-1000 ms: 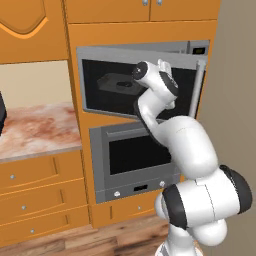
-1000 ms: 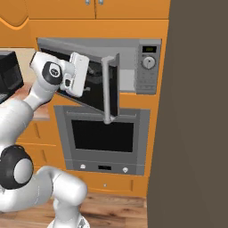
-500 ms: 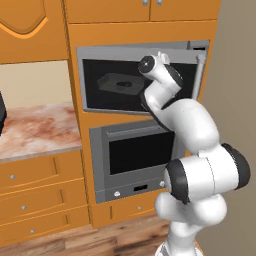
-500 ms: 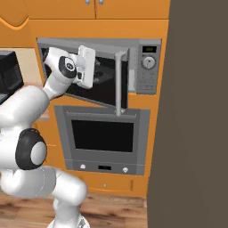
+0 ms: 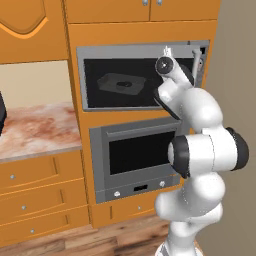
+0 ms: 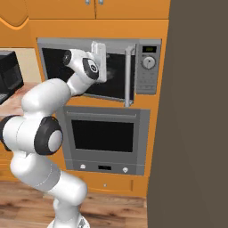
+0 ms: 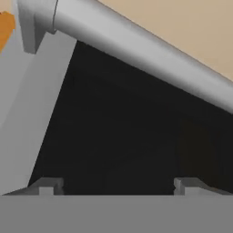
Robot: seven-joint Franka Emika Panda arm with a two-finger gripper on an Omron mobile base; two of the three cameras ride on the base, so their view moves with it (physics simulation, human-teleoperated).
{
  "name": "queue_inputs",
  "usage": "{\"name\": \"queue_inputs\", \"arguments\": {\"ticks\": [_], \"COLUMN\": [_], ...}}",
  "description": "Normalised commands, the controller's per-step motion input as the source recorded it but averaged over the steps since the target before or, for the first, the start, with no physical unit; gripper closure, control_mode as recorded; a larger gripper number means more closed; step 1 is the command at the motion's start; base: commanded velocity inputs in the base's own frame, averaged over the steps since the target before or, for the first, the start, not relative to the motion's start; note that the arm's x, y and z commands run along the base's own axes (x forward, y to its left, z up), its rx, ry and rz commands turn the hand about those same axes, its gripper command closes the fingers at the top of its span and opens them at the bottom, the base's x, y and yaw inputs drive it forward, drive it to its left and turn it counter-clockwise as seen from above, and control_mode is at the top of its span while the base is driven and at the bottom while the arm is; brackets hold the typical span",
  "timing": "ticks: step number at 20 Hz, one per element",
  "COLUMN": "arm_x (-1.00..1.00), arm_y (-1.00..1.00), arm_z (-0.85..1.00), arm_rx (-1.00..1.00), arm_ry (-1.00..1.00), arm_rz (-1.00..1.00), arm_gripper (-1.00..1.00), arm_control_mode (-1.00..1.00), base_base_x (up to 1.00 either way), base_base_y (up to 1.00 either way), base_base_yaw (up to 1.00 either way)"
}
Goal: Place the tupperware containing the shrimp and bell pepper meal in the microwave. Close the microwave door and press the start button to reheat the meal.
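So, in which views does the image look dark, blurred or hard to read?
Left base view: the microwave cavity is dim, and the tupperware reads only as a grey shape. Right base view: a dark flat surface covers the right side. Hand view: the microwave door glass is near black; its handle looks soft.

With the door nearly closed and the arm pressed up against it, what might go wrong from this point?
1. The open claw sits right at the microwave door glass beside the bar handle; a skewed push may slide off or catch the handle.
2. The door may stop short of latching, so the start press on the control panel would do nothing.
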Motion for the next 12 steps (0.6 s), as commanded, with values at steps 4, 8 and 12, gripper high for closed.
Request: {"name": "queue_inputs", "arguments": {"ticks": [4, 8, 12], "arm_x": [0.78, 0.84, 0.79], "arm_y": [-0.21, -0.14, -0.02], "arm_z": [0.00, 0.00, 0.02], "arm_rx": [0.06, 0.06, 0.07], "arm_ry": [-0.16, -0.12, -0.02], "arm_rz": [0.13, 0.12, 0.08], "arm_gripper": [-1.00, -1.00, -1.00], "arm_control_mode": [-1.00, -1.00, -1.00], "base_base_x": [0.00, 0.00, 0.00], "base_base_y": [0.00, 0.00, 0.00], "base_base_yaw": [0.00, 0.00, 0.00]}}
